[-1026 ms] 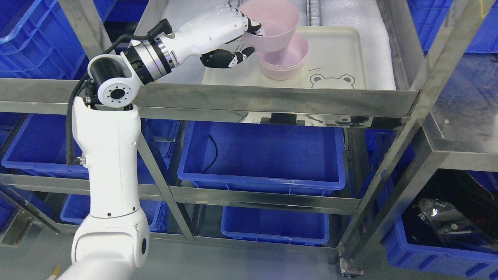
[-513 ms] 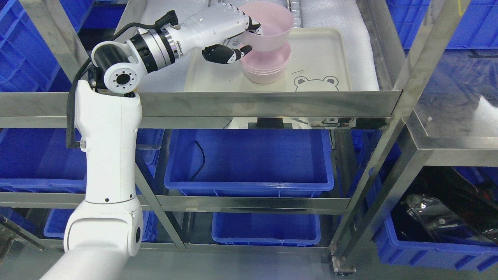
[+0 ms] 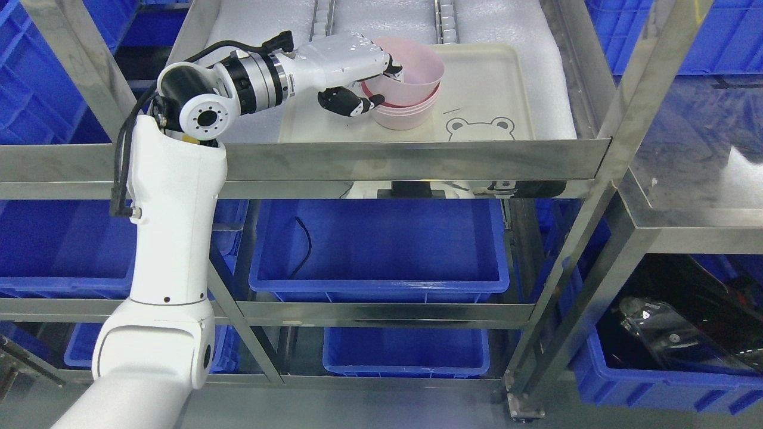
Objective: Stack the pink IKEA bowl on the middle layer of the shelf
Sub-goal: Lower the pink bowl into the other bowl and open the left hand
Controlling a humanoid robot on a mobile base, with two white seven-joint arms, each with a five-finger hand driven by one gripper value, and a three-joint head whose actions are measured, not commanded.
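Head view, read from left to right. At the left we see the left arm [image 3: 173, 238] rising from the lower left corner and bending over the front rail of the steel shelf [image 3: 417, 158]. Its left hand [image 3: 357, 74] grips the pink bowl [image 3: 411, 71] by the near-left part of the rim: the white fingers [image 3: 357, 50] lie over the top of the rim and the dark thumb [image 3: 349, 102] presses from below and outside. The bowl is tilted, its left edge held higher, and its base sits partly inside the stack of pink bowls [image 3: 405, 116] on the cream tray [image 3: 506, 89], which bears a bear outline near its front edge. The held bowl is thus immediately right of the hand and touching it, and appears to touch the stack on the right side.

We judge the step in hand to be the seating of the bowl in the stack, nearly complete. The next move calls for levelling the bowl so that it nests squarely, then opening the fingers and drawing the hand back leftward without dragging the rim. Blue bins [image 3: 381, 250] fill the lower layers. The right hand is out of view.
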